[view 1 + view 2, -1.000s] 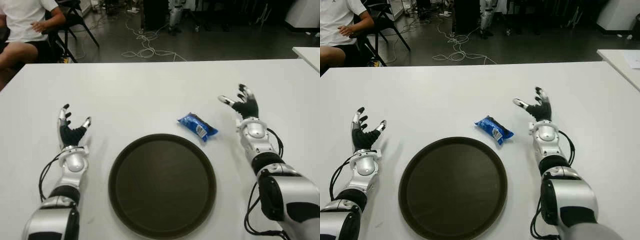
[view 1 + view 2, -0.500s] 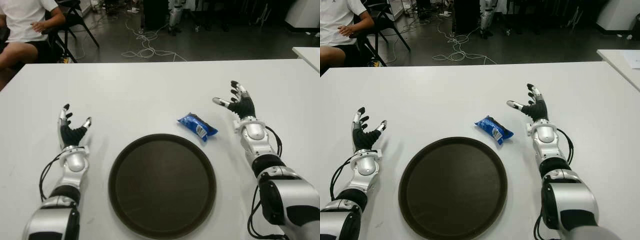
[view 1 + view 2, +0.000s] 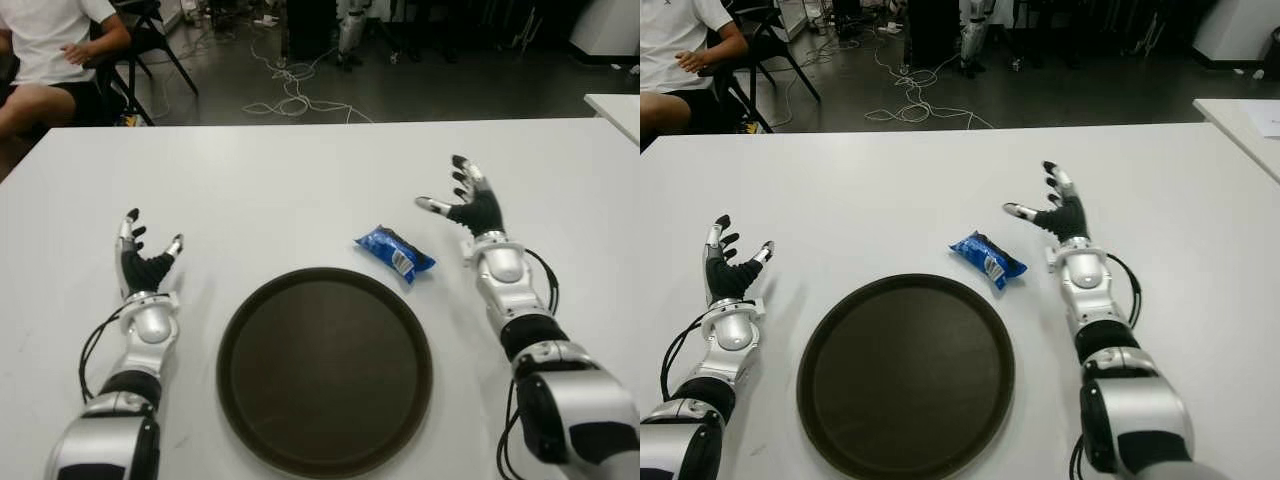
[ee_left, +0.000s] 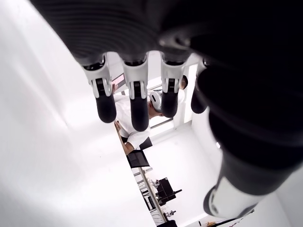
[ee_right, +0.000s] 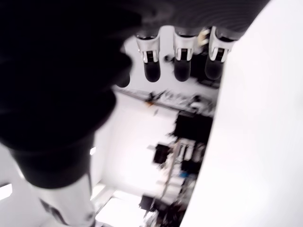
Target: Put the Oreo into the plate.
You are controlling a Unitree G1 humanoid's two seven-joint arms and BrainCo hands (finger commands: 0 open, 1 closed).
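The Oreo, a small blue packet, lies on the white table just past the far right rim of the round dark plate. My right hand hovers open to the right of the packet and slightly farther back, fingers spread, nothing in it. My left hand shows open to the left of the plate, fingers pointing up and empty. The plate holds nothing.
A person sits on a chair beyond the table's far left corner. Cables lie on the dark floor behind the table. Another white table's corner shows at the far right.
My right hand has moved left and farther back, closing in on the Oreo. The left hand, packet and plate have not moved.
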